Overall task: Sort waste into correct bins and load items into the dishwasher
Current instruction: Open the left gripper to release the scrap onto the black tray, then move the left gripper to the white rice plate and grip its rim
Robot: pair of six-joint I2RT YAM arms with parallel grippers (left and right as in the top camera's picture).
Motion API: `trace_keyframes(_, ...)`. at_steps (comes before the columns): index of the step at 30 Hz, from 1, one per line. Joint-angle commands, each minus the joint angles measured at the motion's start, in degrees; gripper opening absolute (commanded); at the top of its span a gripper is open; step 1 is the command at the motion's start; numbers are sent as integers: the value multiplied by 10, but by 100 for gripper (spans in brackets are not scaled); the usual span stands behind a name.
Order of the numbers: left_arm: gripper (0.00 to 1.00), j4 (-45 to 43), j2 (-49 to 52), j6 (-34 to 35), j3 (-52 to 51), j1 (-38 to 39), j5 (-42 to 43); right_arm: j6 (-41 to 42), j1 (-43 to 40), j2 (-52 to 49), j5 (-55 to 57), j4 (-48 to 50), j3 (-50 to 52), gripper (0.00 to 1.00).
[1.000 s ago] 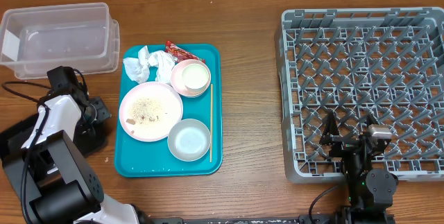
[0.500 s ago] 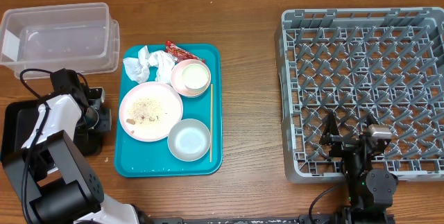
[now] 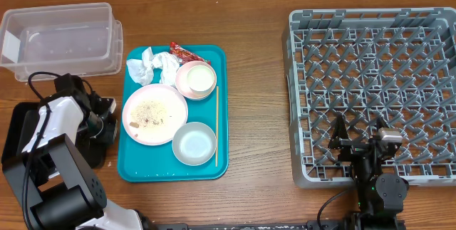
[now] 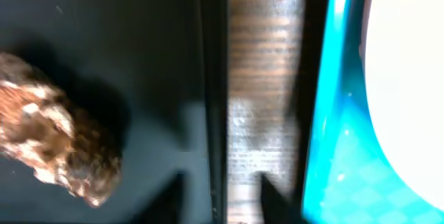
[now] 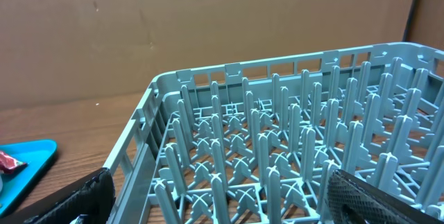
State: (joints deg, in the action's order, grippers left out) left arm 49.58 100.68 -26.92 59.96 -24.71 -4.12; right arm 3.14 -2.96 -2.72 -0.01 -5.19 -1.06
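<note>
Up close, the left tool (image 3: 104,119) is blurred but partly open; the right tool (image 5: 222,207) stands spread.

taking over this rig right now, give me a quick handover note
Left gripper: beside the teal tray's left edge, above the rim of the black bin; the wrist view is blurred, but it is partly open.
Right gripper: open, empty, at the near edge of the dish rack.
On the tray: plate with crumbs, two bowls, chopstick, napkin, red wrapper.
Done: a brown scrap lies in the black bin. Nothing visible in the clear bin or the rack.
Left: napkin and wrapper to bins; plate, bowls, chopstick to rack.
</note>
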Motion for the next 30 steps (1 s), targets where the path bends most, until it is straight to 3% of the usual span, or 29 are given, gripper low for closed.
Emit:
trace_keyframes(1, 84, -13, 5, -14, 7, 4, 7, -2, -1, 5, -1, 3, 6, 100)
trace_keyframes(2, 86, -19, 5, -14, 7, 4, 7, -2, -1, 5, -1, 4, 6, 100)
trace_keyframes(3, 100, -23, 5, -14, 7, 4, 7, -2, -1, 5, -1, 3, 6, 100)
trace_keyframes(7, 100, -33, 5, -4, 15, 4, 8, -2, -1, 5, -1, 3, 6, 100)
trace_keyframes(10, 100, -24, 4, 54, 50, 4, 8, -2, -1, 5, -1, 3, 6, 100)
trace_keyframes(20, 100, 110, 4, 168, 276, 4, 77, -2, -1, 5, -1, 3, 6, 100)
trace_keyframes(23, 100, 142, 4, 169, 334, 4, 168, -2, -1, 5, -1, 3, 6, 100)
trace_keyframes(26, 100, 152, 4, 169, 363, 4, 379, -2, -1, 5, -1, 3, 6, 100)
trace_keyframes(30, 100, 186, 5, 180, 355, 5, 526, -2, -1, 5, -1, 3, 6, 100)
